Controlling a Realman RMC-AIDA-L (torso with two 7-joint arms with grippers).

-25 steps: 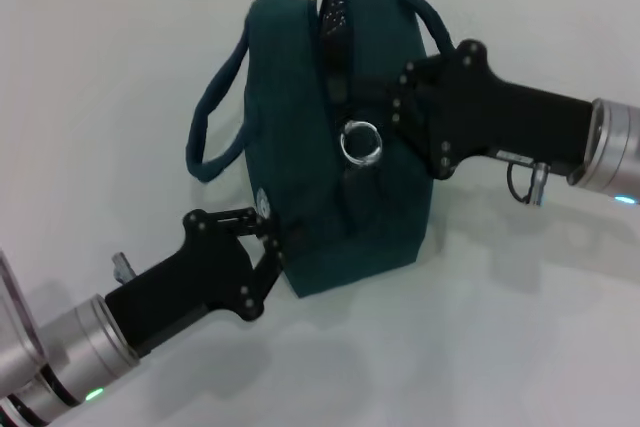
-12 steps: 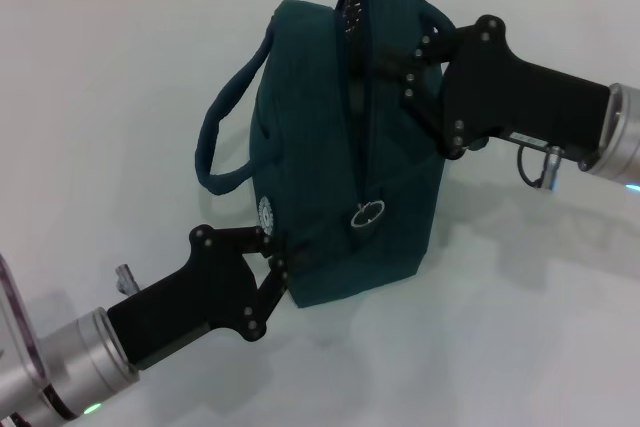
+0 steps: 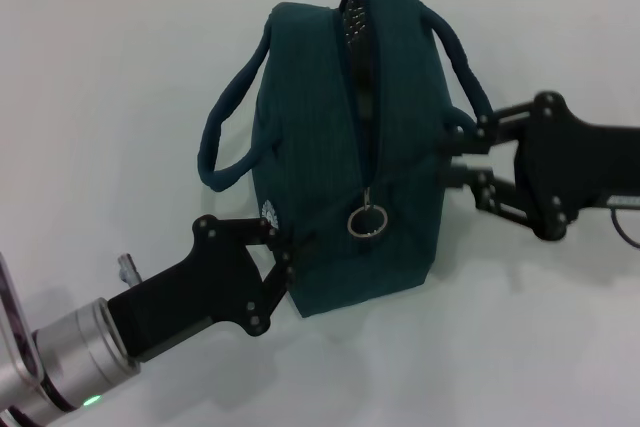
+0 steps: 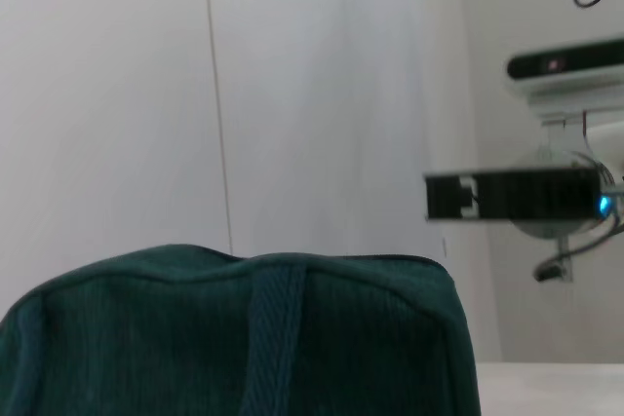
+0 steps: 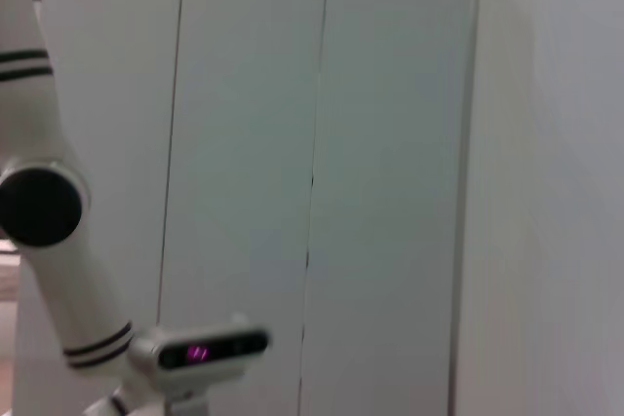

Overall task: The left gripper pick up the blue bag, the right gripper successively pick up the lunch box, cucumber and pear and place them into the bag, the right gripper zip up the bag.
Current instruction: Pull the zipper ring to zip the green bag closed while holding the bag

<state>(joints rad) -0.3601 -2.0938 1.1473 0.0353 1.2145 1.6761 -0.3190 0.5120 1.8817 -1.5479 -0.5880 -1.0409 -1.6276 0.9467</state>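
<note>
The soft fabric bag [image 3: 320,177] is deep teal with a fine ribbed weave, and its two looped handles [image 3: 228,122] match. A silver metal ring [image 3: 366,221] hangs on its zip. Both grippers are matte black. The tabletop [image 3: 100,97] is plain white.

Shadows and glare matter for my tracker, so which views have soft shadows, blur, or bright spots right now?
Head view: even lighting, faint soft shadows on the white table under the bag and both arms; the metal zipper ring glints. Left wrist view: the bag's fabric sits close and slightly soft; a blue indicator light glows. Right wrist view: only flat, dim wall panels and part of the robot's body, no glare.
</note>
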